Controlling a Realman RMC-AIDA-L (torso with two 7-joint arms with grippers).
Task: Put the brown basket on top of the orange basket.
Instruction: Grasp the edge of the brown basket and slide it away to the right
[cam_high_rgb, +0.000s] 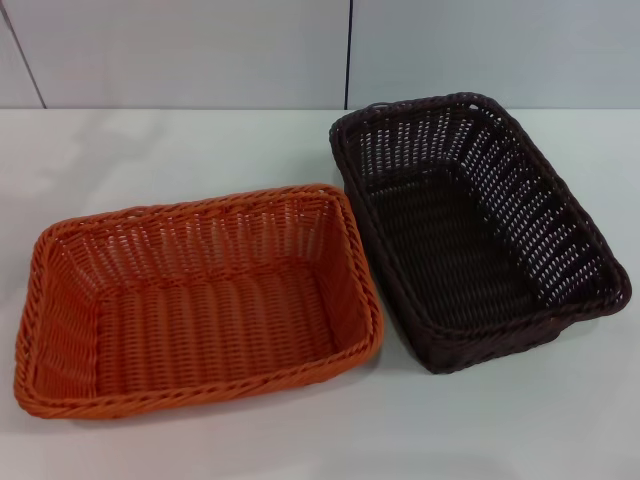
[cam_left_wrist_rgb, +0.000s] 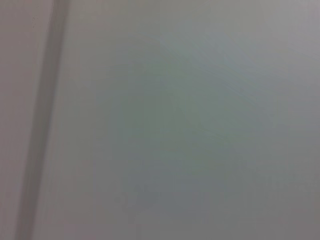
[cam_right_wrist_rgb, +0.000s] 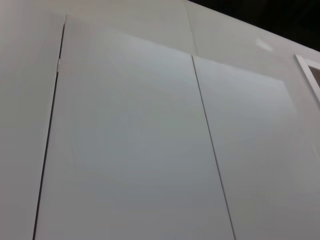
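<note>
The orange basket (cam_high_rgb: 200, 300) sits upright and empty on the white table (cam_high_rgb: 320, 440), nearest the robot and to its left, one long side facing the robot. The brown basket (cam_high_rgb: 480, 230) sits upright and empty on the table just beside the orange basket's right end and farther back, turned at an angle, its near left edge almost touching the orange rim; it has not been stacked. Beyond both baskets rises a pale panelled wall (cam_high_rgb: 200, 50), which is all the wrist views show, so neither arm appears and the state of either set of jaws cannot be told.
</note>
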